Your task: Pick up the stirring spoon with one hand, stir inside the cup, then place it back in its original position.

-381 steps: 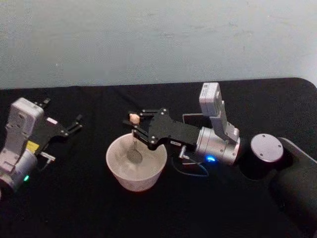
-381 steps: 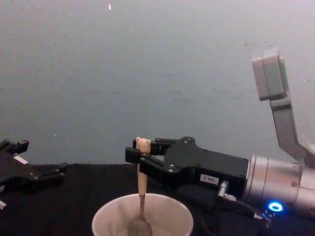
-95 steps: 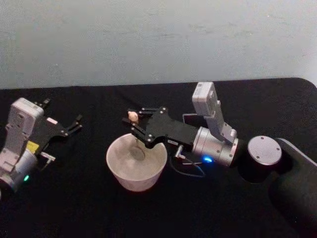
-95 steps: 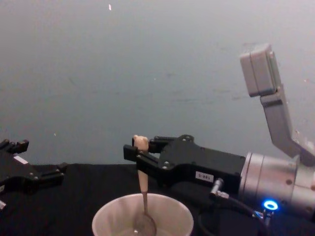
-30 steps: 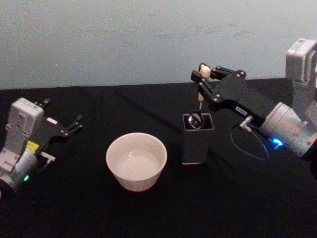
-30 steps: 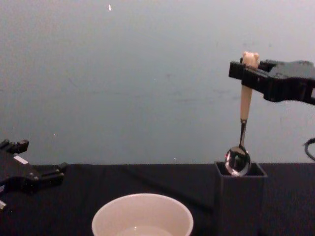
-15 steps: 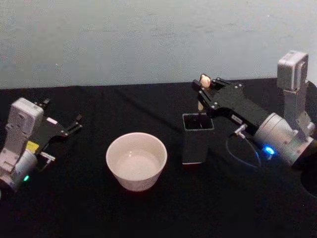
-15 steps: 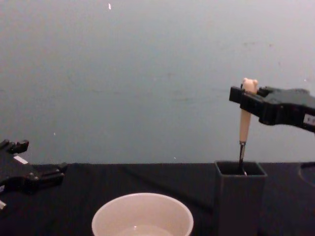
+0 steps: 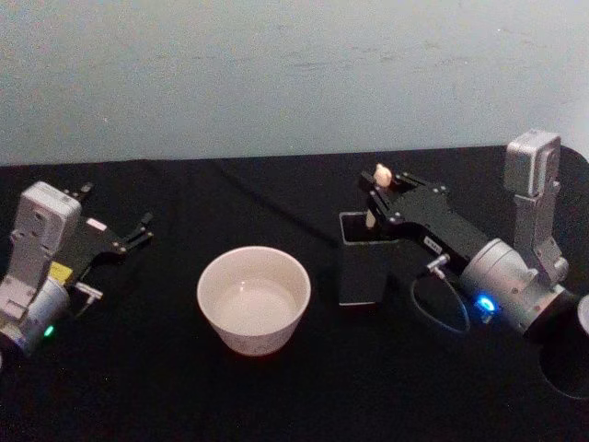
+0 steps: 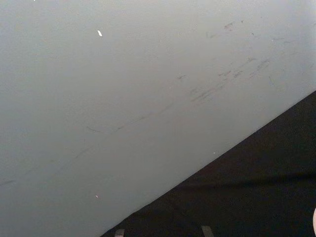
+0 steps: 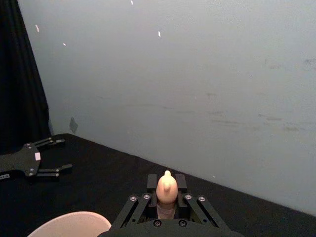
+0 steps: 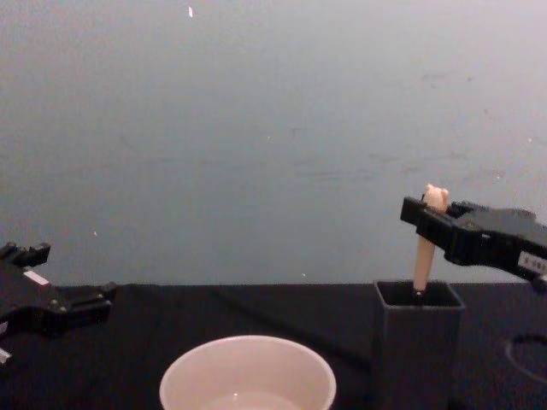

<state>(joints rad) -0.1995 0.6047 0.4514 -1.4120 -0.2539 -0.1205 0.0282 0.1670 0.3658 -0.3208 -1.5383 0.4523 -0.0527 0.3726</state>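
The stirring spoon (image 12: 422, 253) stands upright in the dark grey square holder (image 12: 416, 343), its original position. Its metal bowl is hidden inside, and only the beige handle and bear head (image 9: 381, 172) stick out. My right gripper (image 9: 377, 187) is shut on the handle just below the bear head, directly over the holder (image 9: 363, 262). In the right wrist view the bear head (image 11: 167, 186) sits between the jaws. The cream-white cup (image 9: 253, 299) stands to the left of the holder with nothing in it. My left gripper (image 9: 115, 208) rests open at the far left.
A black cloth covers the table (image 9: 276, 396), with a pale wall behind it. A loop of cable (image 9: 440, 308) hangs from the right wrist, near the holder. There is bare cloth between the cup and the left gripper, and in front of the cup.
The right gripper has come lower with the spoon. The spoon has sunk deeper into the holder, and less of the handle shows above the rim. The left arm has stayed still.
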